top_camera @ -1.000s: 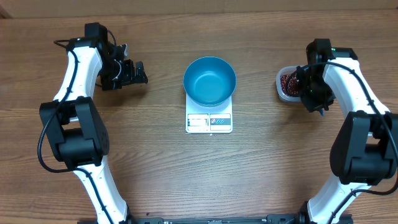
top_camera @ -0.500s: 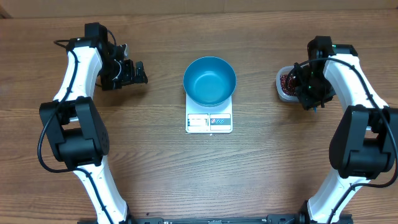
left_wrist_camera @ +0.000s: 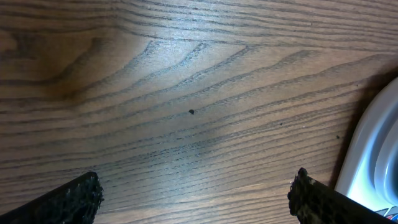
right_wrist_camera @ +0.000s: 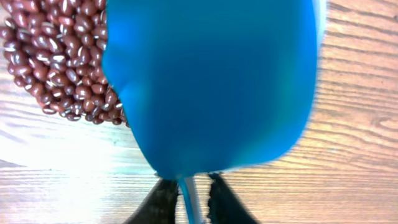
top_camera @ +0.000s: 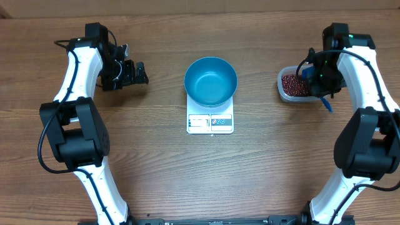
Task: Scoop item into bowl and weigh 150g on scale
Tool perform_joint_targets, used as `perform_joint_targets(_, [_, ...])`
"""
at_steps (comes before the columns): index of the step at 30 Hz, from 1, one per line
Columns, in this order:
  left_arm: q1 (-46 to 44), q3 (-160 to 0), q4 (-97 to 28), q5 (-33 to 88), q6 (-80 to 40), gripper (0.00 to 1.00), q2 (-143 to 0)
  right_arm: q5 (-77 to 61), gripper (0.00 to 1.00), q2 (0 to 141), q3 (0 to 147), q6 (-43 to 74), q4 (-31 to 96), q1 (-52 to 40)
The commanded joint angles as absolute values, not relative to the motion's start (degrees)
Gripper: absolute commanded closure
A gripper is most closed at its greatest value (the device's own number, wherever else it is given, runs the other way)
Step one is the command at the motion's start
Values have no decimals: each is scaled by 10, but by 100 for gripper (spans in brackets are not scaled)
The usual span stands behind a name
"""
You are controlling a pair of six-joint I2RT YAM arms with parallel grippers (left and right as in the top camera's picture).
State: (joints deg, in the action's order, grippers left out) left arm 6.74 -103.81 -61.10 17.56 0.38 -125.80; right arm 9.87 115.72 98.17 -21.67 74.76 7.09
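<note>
The white scale (top_camera: 210, 120) sits in the middle of the brown wood desk (top_camera: 262, 175). The round blue bowl (top_camera: 210, 81) stands on top of the scale, over its back part. The little screen and the buttons at the front of the scale stick out from under the bowl. The inside of the bowl shows smooth, shiny blue.

Well to the right of the scale is a clear tub (top_camera: 282, 90). It holds a heap of small red-brown beans (top_camera: 292, 83). The right hand (right_wrist_camera: 188, 200) is at the side of the tub that is far from the scale. Its 2 fingers (right_wrist_camera: 160, 202) are pinched on the thin handle of a blue scoop (right_wrist_camera: 211, 87). In the right wrist view the scoop is big and blurry and hides part of the beans. I cannot tell if any beans are in the scoop.

Well to the left of the scale, and a bit farther back, is the left hand (top_camera: 139, 72). Its 2 fingers (left_wrist_camera: 71, 199) are spread wide and grasp nothing, with bare wood below them
</note>
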Motion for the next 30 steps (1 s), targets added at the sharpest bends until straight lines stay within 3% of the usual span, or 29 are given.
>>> perform_joint_targets(1, [63,-1042,-610,174,13,0,-1263,89,90,1159,993,-210,751,73])
perform_joint_targets(5, [63,-1042,-610,174,13,0,-1263,90,94,1159,989,-211,755,73])
perform_joint_targets(6, [63,-1042,-610,174,13,0,-1263,91,85,1159,987,-212,755,74])
perform_joint_targets(7, [63,-1042,-610,174,13,0,-1263,91,62,1159,986,-212,757,76])
perform_joint_targets(9, [63,-1042,-610,174,13,0,-1263,101,53,1159,986,-212,758,78])
perform_joint_targets(11, [63,-1042,-610,174,13,0,-1263,101,53,1159,986,-211,766,79])
perform_joint_targets(15, [63,-1042,-610,174,13,0,-1263,71,67,1159,986,-209,788,81])
perform_joint_targets(24, [63,-1042,-610,174,13,0,-1263,73,66,1159,986,-177,835,91])
perform_joint_targets(27, [63,-1042,-610,174,13,1,-1263,72,59,1159,981,-177,820,107])
perform_joint_targets(30, [63,-1042,-610,174,13,0,-1263,60,63,1159,977,-178,813,110])
